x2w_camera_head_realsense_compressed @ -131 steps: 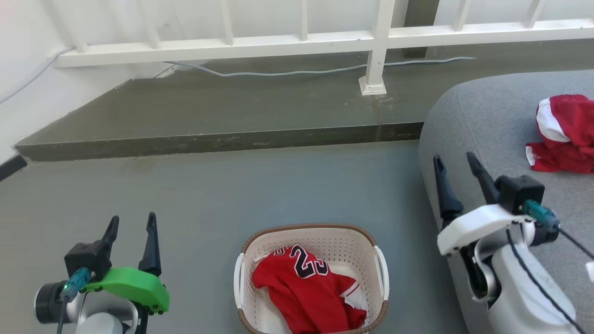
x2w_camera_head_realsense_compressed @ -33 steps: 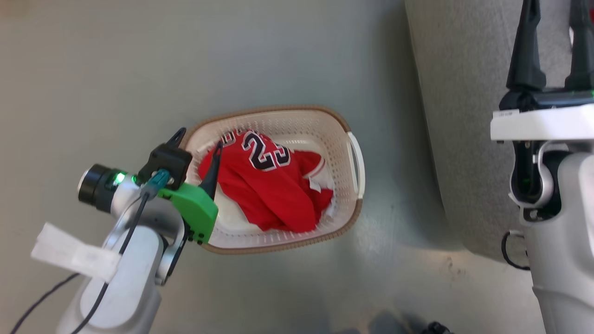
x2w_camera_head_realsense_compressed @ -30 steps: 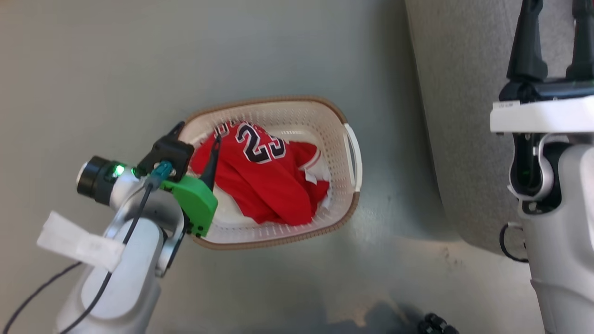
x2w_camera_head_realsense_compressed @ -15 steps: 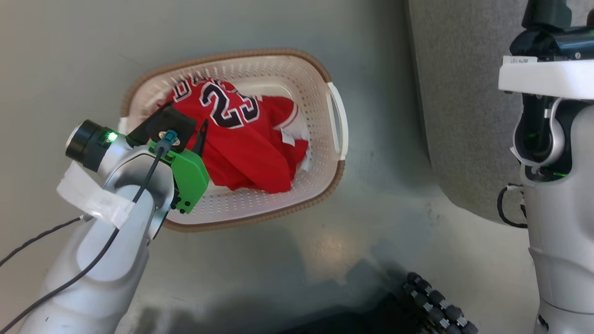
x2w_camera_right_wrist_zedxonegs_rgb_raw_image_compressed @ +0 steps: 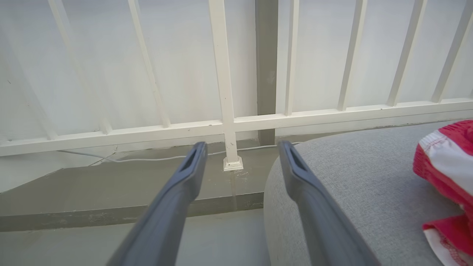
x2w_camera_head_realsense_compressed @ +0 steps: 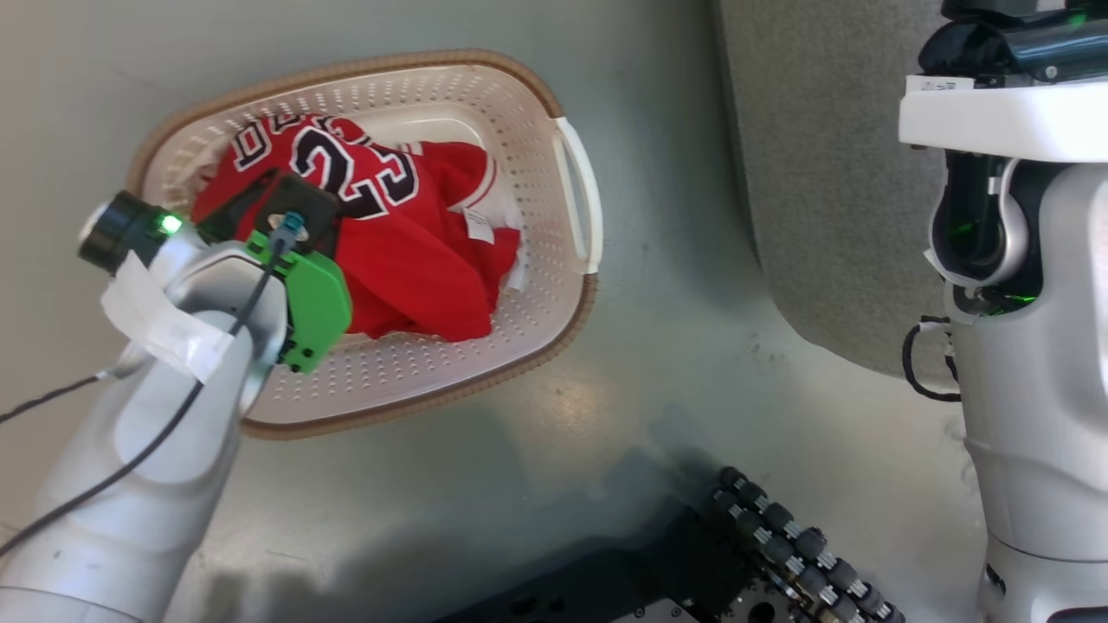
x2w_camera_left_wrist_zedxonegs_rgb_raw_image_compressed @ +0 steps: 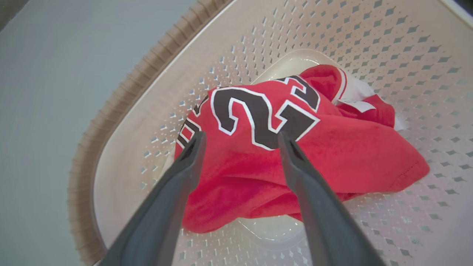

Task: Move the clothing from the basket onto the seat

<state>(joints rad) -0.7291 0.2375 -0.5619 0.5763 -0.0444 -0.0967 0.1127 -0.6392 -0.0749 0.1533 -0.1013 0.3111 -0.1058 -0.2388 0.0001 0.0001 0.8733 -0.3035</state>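
Your left jaws gape empty astride the red number-23 jersey (x2w_camera_left_wrist_zedxonegs_rgb_raw_image_compressed: 251,162) in the cream perforated plastic basket (x2w_camera_left_wrist_zedxonegs_rgb_raw_image_compressed: 369,48), so closing should pinch cloth.

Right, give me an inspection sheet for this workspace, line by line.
Surface: grey floor, with the basket standing on it.
Job's things: jersey crumpled in the basket; shorts lying on the seat.
Clutter: nothing seen.
Grippers: left gripper open, fingers down over the jersey's number, contact cannot be told; right gripper open, holding nothing, by the seat's edge.
Cables: black cable along the left forearm; white cable along the ledge.
Surroundings: white railing, raised ledge, dark roller-edged base part.
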